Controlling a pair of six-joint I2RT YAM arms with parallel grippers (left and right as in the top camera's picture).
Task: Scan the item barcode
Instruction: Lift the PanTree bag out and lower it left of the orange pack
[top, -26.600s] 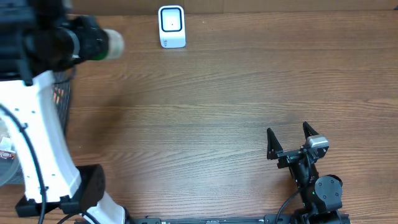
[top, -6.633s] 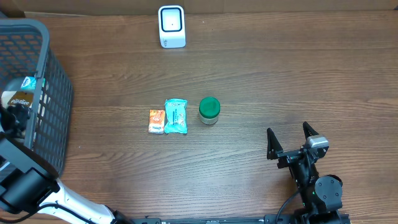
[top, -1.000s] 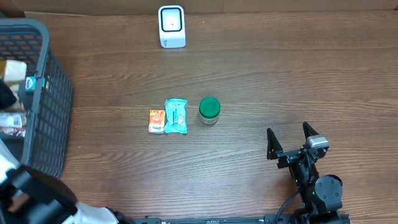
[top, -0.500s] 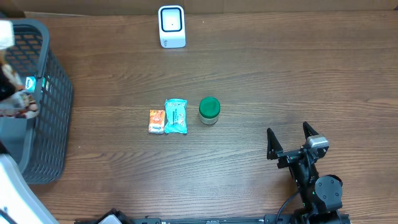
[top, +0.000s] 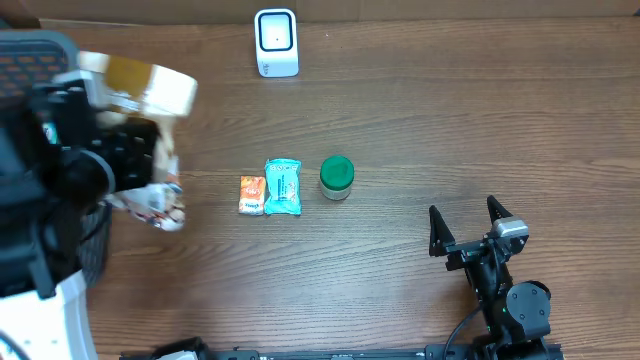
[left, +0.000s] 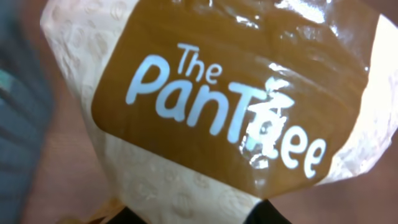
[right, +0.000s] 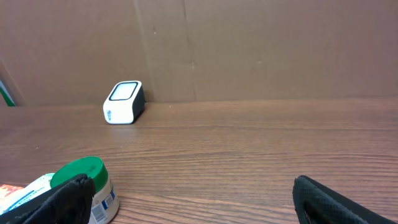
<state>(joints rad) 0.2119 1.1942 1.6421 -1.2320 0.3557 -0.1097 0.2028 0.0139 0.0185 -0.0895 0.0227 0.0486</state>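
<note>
The left claw (left: 202, 217) is gripping a cream-and-brown glossy plastic bag (left: 236, 106) printed with white lettering. The bag is filling almost the whole left wrist view, and only dark tips of the fingers (left: 140, 218) are showing at the bottom edge, pressed against the plastic. In the overhead view the bag (top: 140, 85) is hanging at the upper left of the frame, above the brown wooden table (top: 420, 110) and just right of the dark mesh basket (top: 40, 45). The white-and-black left arm is covering much of the left edge. A blurred red-and-white patch is showing just below the arm; it is possibly the bag's lower end, but the blur makes it hard to tell.

The white box-shaped scanner (top: 276, 42) is standing at the top centre of the frame, well apart from the bag. Near the middle of the table three things are lying in a row: a small orange packet (top: 252, 194), a teal packet (top: 283, 187) just beside it, and a green-lidded jar (top: 337, 177) to the right.

The right claw (top: 468, 228) is resting at the lower right with its jaws spread wide and nothing between them. Its own camera is looking past them at the jar (right: 87, 186) and the scanner (right: 124, 102).
</note>
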